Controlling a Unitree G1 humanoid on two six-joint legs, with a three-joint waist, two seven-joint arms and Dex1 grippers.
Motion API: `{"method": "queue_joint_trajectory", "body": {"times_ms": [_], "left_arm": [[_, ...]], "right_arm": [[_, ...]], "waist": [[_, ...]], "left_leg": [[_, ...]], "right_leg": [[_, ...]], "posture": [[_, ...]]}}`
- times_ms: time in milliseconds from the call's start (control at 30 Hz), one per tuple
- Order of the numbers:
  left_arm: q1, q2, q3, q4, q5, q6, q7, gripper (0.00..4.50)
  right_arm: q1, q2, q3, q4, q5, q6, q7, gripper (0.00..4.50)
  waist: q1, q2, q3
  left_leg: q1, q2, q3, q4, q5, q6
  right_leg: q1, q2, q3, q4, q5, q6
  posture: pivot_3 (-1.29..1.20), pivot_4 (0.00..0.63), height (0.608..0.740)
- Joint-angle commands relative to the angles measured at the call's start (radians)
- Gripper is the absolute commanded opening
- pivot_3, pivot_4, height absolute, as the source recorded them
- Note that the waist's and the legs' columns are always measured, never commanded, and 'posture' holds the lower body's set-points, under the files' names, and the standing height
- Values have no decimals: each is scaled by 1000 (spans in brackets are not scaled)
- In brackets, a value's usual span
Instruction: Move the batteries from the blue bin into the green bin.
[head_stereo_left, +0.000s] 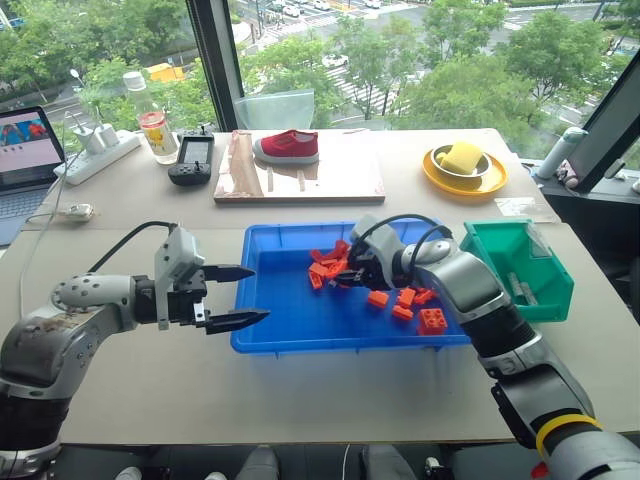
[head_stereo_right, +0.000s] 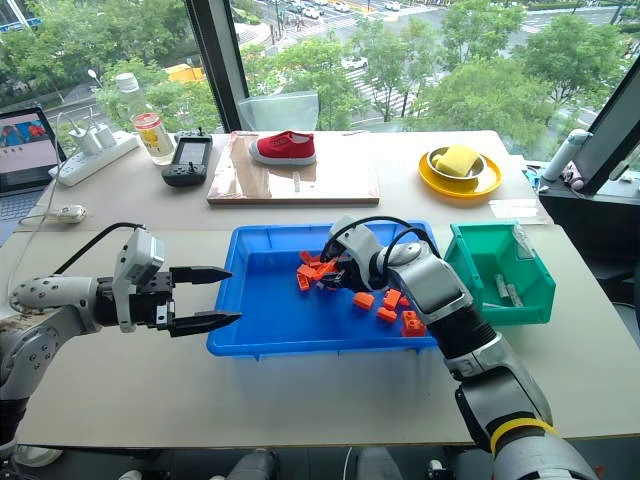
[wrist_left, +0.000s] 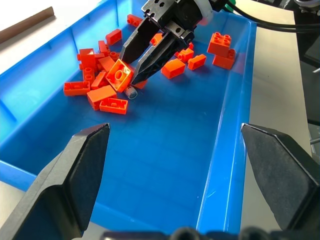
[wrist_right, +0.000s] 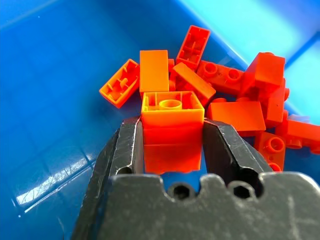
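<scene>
Grey batteries (head_stereo_right: 506, 291) are seen lying in the green bin (head_stereo_right: 497, 272), which stands on the surface (head_stereo_right: 300, 400) just beside the blue bin (head_stereo_right: 290, 330). One clear-grey cylinder (wrist_left: 131, 92) lies among the orange blocks (wrist_left: 102, 85) in the blue bin, at the tips of the right claw (wrist_left: 131, 75). An orange block (wrist_right: 171, 127) is clamped between that claw's narrowed fingers (wrist_right: 125, 147). The left claw (head_stereo_left: 245, 295) is held wide open and empty at the blue bin's near left edge.
</scene>
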Motion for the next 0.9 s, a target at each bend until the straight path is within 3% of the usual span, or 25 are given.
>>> {"method": "queue_joint_trajectory", "body": {"times_ms": [33,167,333,467,500,667,900], "left_arm": [[-12,-5,21,-22,-8,-10,6,4500],[-8,-7,24,-28,-9,-10,7,4500],[7,-1,32,-39,-15,-2,7,4500],[19,6,37,-45,-19,4,2,4500],[18,7,39,-44,-19,5,4,4500],[16,9,38,-42,-19,6,5,4500],[5,-2,27,-38,-17,3,10,4500]], "right_arm": [[-17,-13,-60,-72,5,6,-8,1457],[-22,-79,-171,-168,38,84,-22,1457],[79,-278,-273,-340,55,199,-12,1457],[181,-284,-294,-447,69,253,-54,1457],[193,-287,-295,-459,65,258,-62,2466],[139,-245,-255,-505,67,242,-98,4005],[13,-56,-103,-421,82,234,-108,4005]], "waist": [[0,0,0],[2,0,0],[17,0,0],[1,0,0],[-4,0,0],[-9,1,1],[-18,0,1]], "left_leg": [[0,0,0,0,0,0],[0,0,0,0,0,0],[-2,-1,0,0,0,0],[0,0,0,0,-1,1],[0,1,0,0,-1,1],[0,0,1,0,0,2],[1,0,0,0,0,2]], "right_leg": [[0,0,0,0,0,0],[0,0,0,0,0,0],[0,-1,-1,-1,0,0],[0,0,0,-1,0,0],[0,1,0,0,0,0],[0,0,1,0,0,0],[0,1,0,1,0,0]], "posture": [[0,150,740],[0,150,740],[0,150,740],[0,150,740],[0,150,740],[0,150,740],[0,150,740]]}}
